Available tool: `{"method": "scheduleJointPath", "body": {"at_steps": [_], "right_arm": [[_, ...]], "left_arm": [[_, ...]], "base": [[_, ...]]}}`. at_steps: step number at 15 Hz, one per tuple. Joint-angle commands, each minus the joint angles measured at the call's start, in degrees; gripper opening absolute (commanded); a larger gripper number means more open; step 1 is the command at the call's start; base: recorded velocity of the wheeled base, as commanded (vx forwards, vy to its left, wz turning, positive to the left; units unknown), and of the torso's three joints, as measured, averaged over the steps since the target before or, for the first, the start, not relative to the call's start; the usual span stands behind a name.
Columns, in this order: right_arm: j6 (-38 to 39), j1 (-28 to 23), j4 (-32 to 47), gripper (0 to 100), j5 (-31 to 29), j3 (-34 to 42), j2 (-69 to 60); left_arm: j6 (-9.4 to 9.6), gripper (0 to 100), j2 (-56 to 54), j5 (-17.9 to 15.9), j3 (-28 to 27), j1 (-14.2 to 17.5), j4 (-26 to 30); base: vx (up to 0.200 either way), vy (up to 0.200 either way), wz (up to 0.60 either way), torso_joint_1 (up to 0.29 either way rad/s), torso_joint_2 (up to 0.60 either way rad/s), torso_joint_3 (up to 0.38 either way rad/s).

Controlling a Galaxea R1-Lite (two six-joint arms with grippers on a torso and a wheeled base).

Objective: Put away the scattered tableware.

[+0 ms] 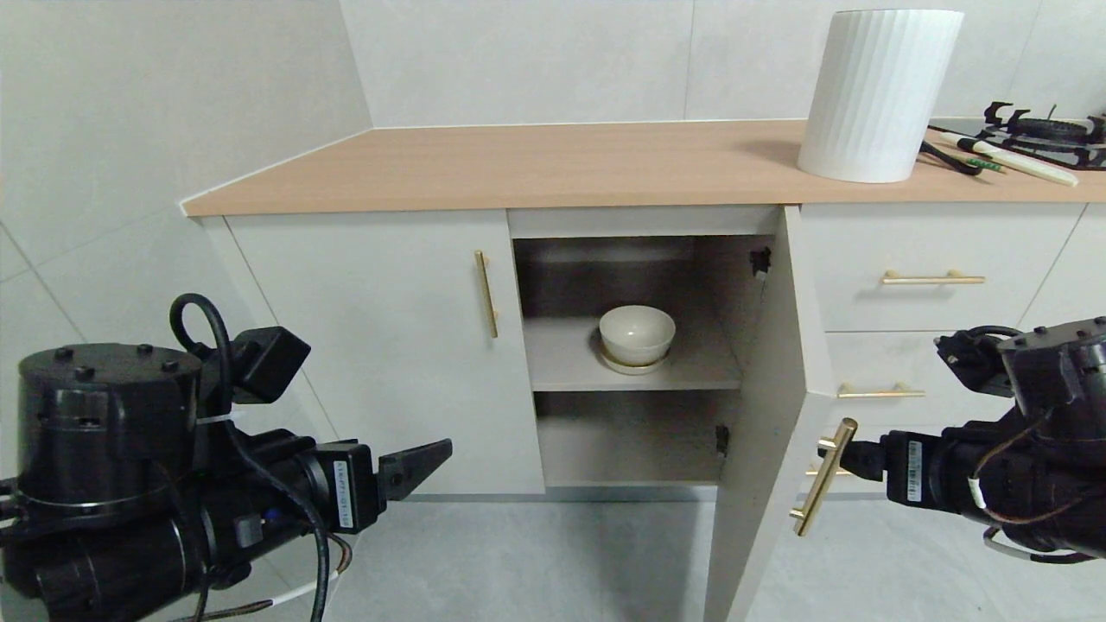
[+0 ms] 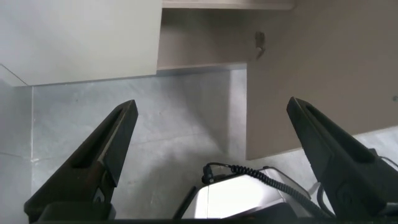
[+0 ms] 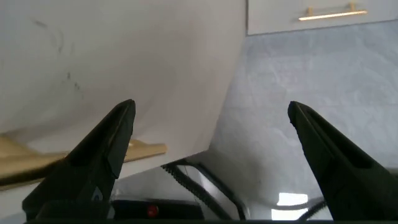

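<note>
One bowl (image 1: 637,334) stands upright on a small plate (image 1: 635,366) on the middle shelf (image 1: 562,358) of the open cabinet, just behind the shelf's front edge, so we judge that this piece is already put away. The step in hand is probably to close the cabinet door (image 1: 765,415). The door swings out toward us on the right side, and its brass handle (image 1: 825,475) is just in front of the right gripper (image 3: 211,109). In the right wrist view this gripper's fingers are spread wide. The handle lies close to one finger, with its end reaching a little into the gap, and we cannot tell whether it touches. To do the step well, we would either bring the handle fully between the fingers before closing them, or push with a flat finger on the door face near the handle. The push should follow the arc of the hinge, slowly, so the door does not slam and shake the bowl. The left gripper (image 2: 211,104) hangs low on the left, near the floor, with its fingers also spread and holding nothing. We would keep it away from the door's path. On the countertop (image 1: 518,168) a white ribbed container (image 1: 877,91) stands, and some long utensils (image 1: 1007,158) lie beside it at the right. These may be tableware left to put away.
</note>
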Motion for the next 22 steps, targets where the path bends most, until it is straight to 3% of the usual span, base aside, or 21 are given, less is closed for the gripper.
{"method": "scheduleJointPath", "body": {"at_steps": [1, 4, 12, 19, 22], "right_arm": [[-0.3, 0.4, -6.9, 100, 0.0, -0.6, 8.2], [-2.1, 0.5, -16.9, 100, 0.2, -2.0, 16.3], [-2.2, 0.5, -17.7, 100, 6.4, -15.0, 26.1], [-0.9, 0.3, -23.9, 100, 6.0, -29.5, 40.8], [4.8, -0.6, -24.9, 100, 5.7, -35.8, 45.3]], "left_arm": [[0.06, 100, -0.1, 0.0, 0.0, 0.0, 0.0], [0.06, 100, -0.1, 0.1, -0.2, 0.0, 0.0], [0.06, 100, -0.2, 0.1, -0.3, 0.0, -0.1], [-0.03, 100, -0.2, 0.2, -0.4, 0.0, -0.8], [-0.12, 100, 0.2, 0.2, -0.2, 0.0, -2.7]], "base": [[0.0, 0.0, 0.0, 0.0, 0.0, 0.0], [0.0, 0.0, 0.0, 0.0, 0.0, 0.0], [0.0, 0.0, 0.0, 0.0, 0.0, 0.0], [0.0, 0.0, 0.0, 0.0, 0.0, 0.0], [0.0, 0.0, 0.0, 0.0, 0.0, 0.0]]}}
